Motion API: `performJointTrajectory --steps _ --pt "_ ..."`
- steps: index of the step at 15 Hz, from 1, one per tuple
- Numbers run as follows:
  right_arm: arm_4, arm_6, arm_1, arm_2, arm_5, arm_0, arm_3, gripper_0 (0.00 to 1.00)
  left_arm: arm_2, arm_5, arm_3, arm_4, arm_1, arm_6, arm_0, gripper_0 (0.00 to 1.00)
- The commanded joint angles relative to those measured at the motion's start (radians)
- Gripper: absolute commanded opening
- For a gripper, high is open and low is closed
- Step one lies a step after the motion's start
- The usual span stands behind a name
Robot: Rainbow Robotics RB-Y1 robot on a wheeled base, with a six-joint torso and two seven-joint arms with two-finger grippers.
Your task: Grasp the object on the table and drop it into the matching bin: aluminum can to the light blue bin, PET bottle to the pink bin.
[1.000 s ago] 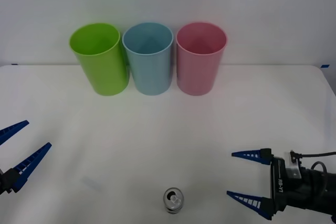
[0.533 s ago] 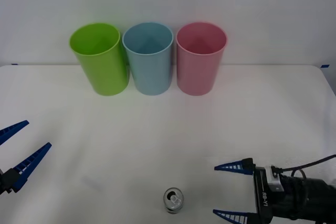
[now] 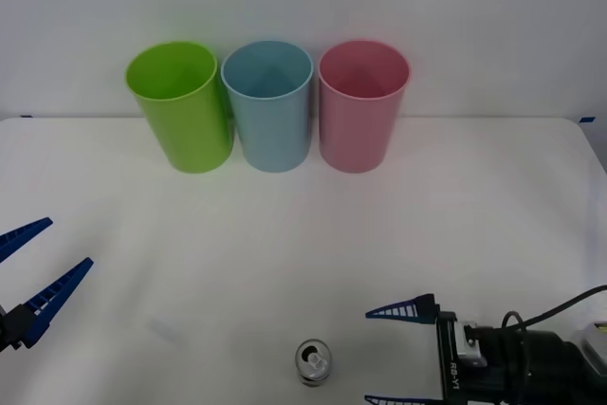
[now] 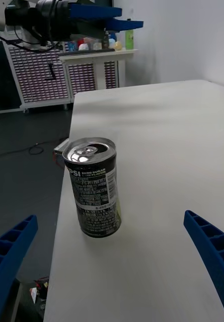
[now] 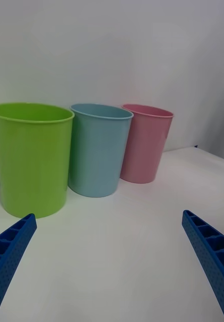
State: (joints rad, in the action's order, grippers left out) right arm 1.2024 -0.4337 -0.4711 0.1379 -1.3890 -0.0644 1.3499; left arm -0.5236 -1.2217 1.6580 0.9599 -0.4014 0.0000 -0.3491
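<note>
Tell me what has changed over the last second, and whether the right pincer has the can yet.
The right pincer has slid leftward and nearer the table's front edge, closing on the aluminum can. It is open and has not taken hold; the can stands upright and untouched. The left pincer stays open and parked at the left. The light blue bin, pink bin and green cup have not moved.

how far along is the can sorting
Nothing is sorted yet: the can stands upright on the table, ungrasped. In hand: the right gripper, open, sits beside the can, lined up to take it. Left: grasp, carry and drop it into the light blue bin. The left gripper waits open.
</note>
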Motion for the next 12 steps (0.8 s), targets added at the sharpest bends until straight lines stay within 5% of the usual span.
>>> performJointTrajectory --steps 1,12 --pt "0.0 -0.019 0.022 0.038 0.044 0.0 0.0 1.0 0.0 0.0 0.0 0.0 0.0 0.0 0.0 1.0" --pt "0.011 -0.082 0.077 0.183 0.226 0.005 0.0 1.0 0.0 0.0 0.0 0.0 0.0 0.0 0.0 1.0"
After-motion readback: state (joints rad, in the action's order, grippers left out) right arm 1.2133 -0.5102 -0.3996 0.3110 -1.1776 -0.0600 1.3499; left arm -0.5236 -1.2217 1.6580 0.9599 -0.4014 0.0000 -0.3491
